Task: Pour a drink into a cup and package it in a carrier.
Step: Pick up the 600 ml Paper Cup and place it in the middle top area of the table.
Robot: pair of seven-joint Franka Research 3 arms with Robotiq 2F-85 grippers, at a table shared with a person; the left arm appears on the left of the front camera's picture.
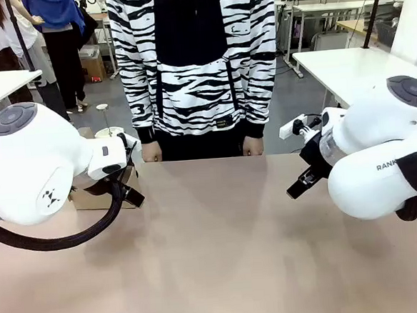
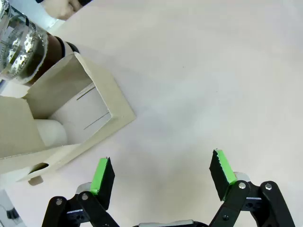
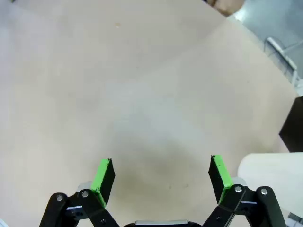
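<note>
A brown cardboard carrier [image 2: 71,101] stands at the left of the left wrist view, and in the front view the carrier [image 1: 90,199] sits behind my left arm. Behind it is a clear glass jug [image 2: 19,47] with the dark brown drink [image 2: 51,51] in it. A white rounded shape [image 2: 49,133] shows inside the carrier; I cannot tell whether it is the cup. My left gripper [image 2: 161,163] hangs open over bare table beside the carrier, holding nothing. My right gripper [image 3: 161,163] is open over bare table too.
A person stands at the far edge with both hands [image 1: 151,153] resting by the table. In the right wrist view a white rounded object [image 3: 272,172] and a black box corner [image 3: 294,127] lie at the right edge. The tabletop [image 1: 221,234] between the arms is bare.
</note>
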